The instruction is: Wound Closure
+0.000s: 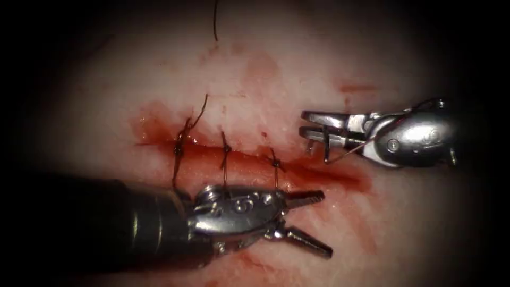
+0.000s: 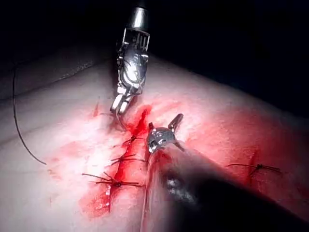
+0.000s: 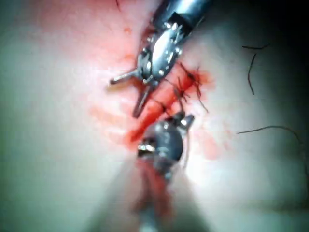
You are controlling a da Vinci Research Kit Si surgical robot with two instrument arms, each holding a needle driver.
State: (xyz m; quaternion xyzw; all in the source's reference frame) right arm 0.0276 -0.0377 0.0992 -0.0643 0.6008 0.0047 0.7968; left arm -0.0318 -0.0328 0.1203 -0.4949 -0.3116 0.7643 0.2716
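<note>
The tissue [image 1: 106, 95] has a red cut [image 1: 319, 172] running left to right, crossed by three dark stitches [image 1: 225, 151]. My right tool [image 1: 304, 123] comes in over the right end of the cut. Its jaws are shut on the curved needle [image 1: 325, 149], which hangs below them just over the tissue; I cannot tell whether its tip touches. Thin thread [image 1: 350, 151] trails from the needle back past the tool's wrist. My left tool [image 1: 325, 223] lies below the cut, jaws open and holding nothing. The left wrist view shows the right tool [image 2: 120, 104] with the needle [image 2: 119, 122] beside the cut.
A cut thread tail [image 1: 199, 114] sticks up from the leftmost stitch. A loose thread [image 1: 215, 21] hangs at the far edge of the tissue. Red fluid [image 1: 159, 130] wets the tissue around the cut. Another stitch [image 2: 258, 167] sits apart on the tissue.
</note>
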